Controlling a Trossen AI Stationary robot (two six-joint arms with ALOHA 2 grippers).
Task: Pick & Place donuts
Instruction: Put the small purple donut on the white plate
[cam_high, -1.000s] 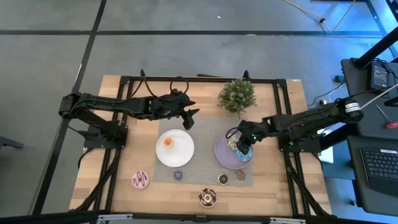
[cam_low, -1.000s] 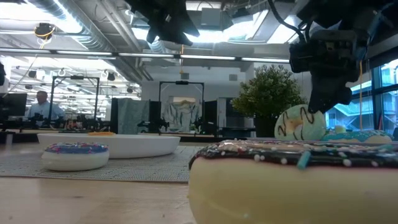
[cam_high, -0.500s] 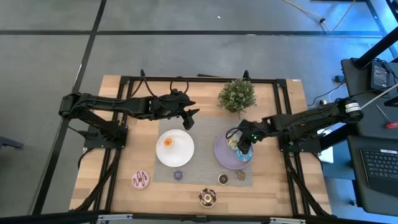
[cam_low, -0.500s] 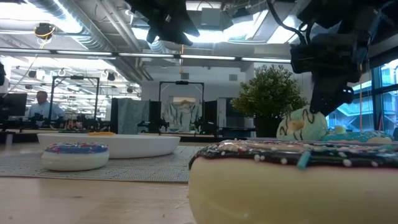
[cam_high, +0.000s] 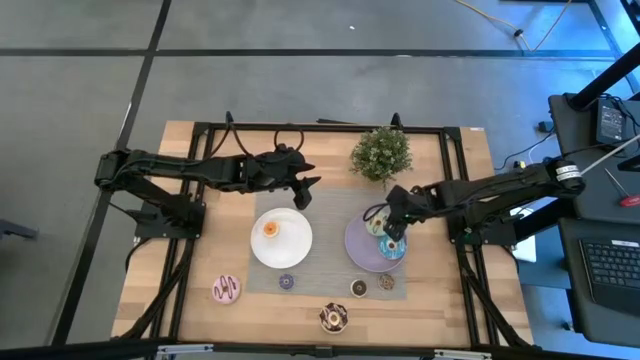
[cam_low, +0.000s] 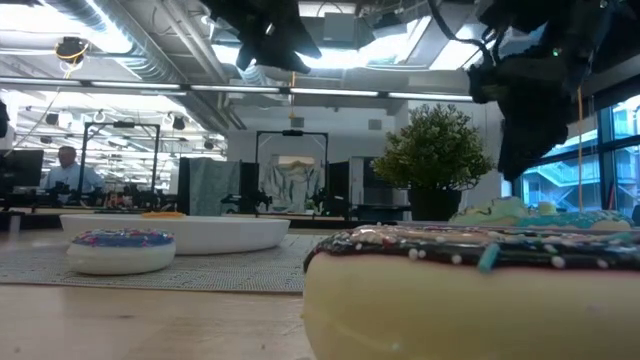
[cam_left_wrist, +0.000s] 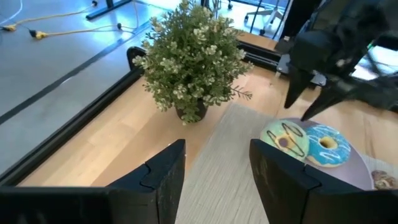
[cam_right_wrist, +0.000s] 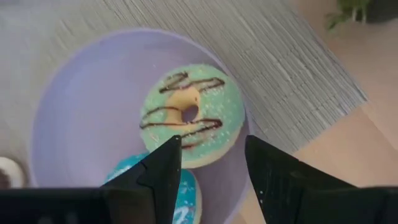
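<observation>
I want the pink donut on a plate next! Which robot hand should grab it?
Probably the left hand: it is open, empty and on the pink donut's side. The right hand hangs over the lilac plate, farther across.

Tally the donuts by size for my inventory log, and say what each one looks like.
Large donuts: 4 — green, blue, pink, chocolate sprinkled
Mini donuts: 4 — orange, purple, dark brown, speckled
Total: 8
</observation>
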